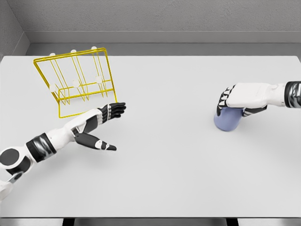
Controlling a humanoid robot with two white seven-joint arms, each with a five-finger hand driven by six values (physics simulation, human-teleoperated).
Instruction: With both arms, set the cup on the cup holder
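Note:
A pale blue cup (227,120) stands on the white table at the right. My right hand (230,100) comes in from the right edge and curls over the cup's top, fingers wrapped around its upper rim. A yellow wire cup holder (75,82) with white-tipped pegs stands at the back left, tilted back. My left hand (109,123) lies just in front of the holder's right corner, fingers stretched out flat and thumb spread, holding nothing.
The white table (160,169) spans the whole view, with a grey wall behind it. Its front edge runs along the bottom of the picture.

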